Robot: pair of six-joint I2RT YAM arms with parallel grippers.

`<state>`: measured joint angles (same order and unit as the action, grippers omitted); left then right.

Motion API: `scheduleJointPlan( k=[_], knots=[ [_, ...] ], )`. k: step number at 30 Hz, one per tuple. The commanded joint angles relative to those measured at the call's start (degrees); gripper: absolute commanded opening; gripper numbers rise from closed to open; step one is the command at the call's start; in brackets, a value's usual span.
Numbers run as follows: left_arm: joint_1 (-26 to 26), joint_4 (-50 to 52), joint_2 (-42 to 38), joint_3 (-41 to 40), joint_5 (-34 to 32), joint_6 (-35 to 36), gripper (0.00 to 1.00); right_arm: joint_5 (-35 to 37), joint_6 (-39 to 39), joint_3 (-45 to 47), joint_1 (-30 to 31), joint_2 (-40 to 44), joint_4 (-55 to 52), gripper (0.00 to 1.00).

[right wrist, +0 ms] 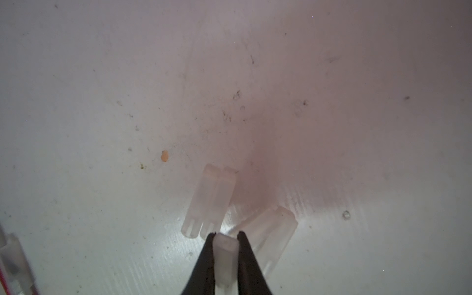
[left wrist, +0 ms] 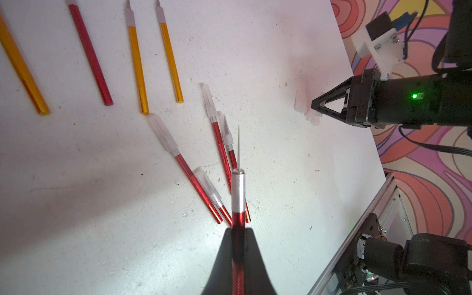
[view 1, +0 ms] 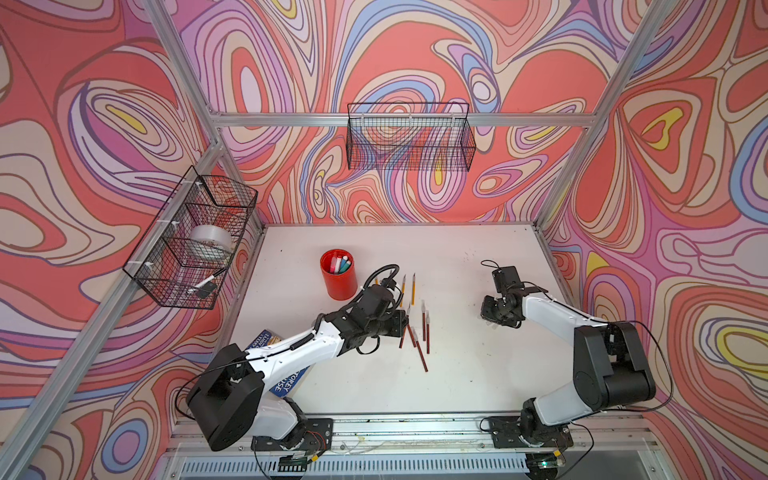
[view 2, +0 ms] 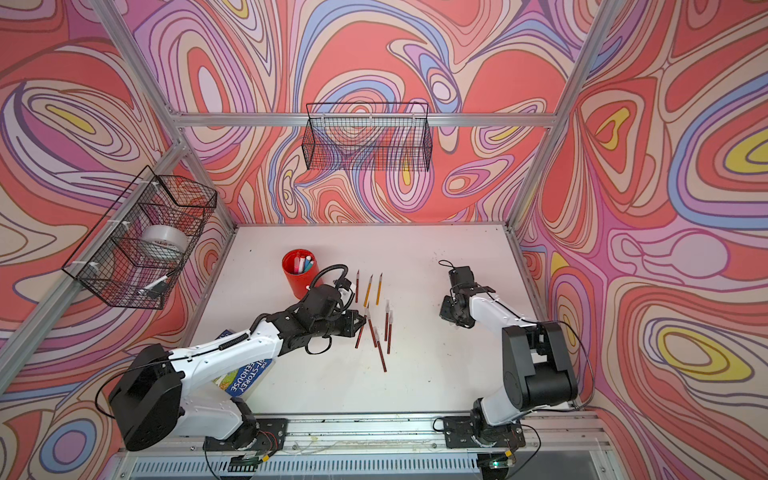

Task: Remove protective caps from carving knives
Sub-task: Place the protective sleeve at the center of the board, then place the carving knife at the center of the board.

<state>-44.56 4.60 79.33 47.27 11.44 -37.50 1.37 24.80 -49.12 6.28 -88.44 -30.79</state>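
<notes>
In a top view I see the left gripper (view 1: 405, 322) at the knives (view 1: 424, 328) scattered mid-table (view 1: 457, 374). On the left wrist, its fingers pinch a red knife (left wrist: 238, 194) by the handle, blade bare (the red ones lying beside it are capped). On the right wrist, the right gripper (right wrist: 226, 233) is open around one cap (right wrist: 226, 252) just beside two loose caps (right wrist: 212, 201) lying on the table.

The red knife (left wrist: 238, 204) in my left claw (left wrist: 238, 237) runs off the picture's lower edge, handle end unseen. The cap (right wrist: 226, 255) between the fingers of my right claw (right wrist: 226, 236) is cut off likewise. My left arm (view 2: 232, 349) covers much of the book (view 2: 245, 380). In both top views the loose caps (view 1: 493, 326) are too small to count.
</notes>
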Motion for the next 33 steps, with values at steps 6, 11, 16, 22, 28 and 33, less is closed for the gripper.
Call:
scheduleJointPlan(
  k=[6, 11, 16, 22, 28, 33],
  knots=[
    [0.09, 1.02, 0.74, 1.03, -0.91, 0.44, 0.00, -1.66, -0.17, -0.11, -0.58, -1.22, 0.89, 0.23],
    [0.17, 1.48, 0.74, 1.43, -1.35, 0.67, 0.00, -1.72, -0.24, -0.26, -0.69, -1.12, 0.92, 0.25],
    [0.17, 1.93, 0.83, 1.91, -1.29, 0.90, 0.00, -5.41, 0.25, -0.92, -0.69, 0.48, 1.19, 0.26],
    [0.52, 1.53, 0.21, 2.27, -0.62, 1.10, 0.00, -14.31, 0.61, -3.57, -0.69, 4.43, 1.32, 0.36],
    [0.70, -0.07, 0.47, 2.48, 1.10, 0.07, 0.00, -25.61, 4.32, -4.77, 3.67, 7.80, 5.38, 0.38],
    [1.09, -1.42, 1.08, 2.65, 2.26, -0.91, 0.00, -29.43, 6.24, -7.05, 10.77, 9.29, 6.92, 0.46]
  ],
)
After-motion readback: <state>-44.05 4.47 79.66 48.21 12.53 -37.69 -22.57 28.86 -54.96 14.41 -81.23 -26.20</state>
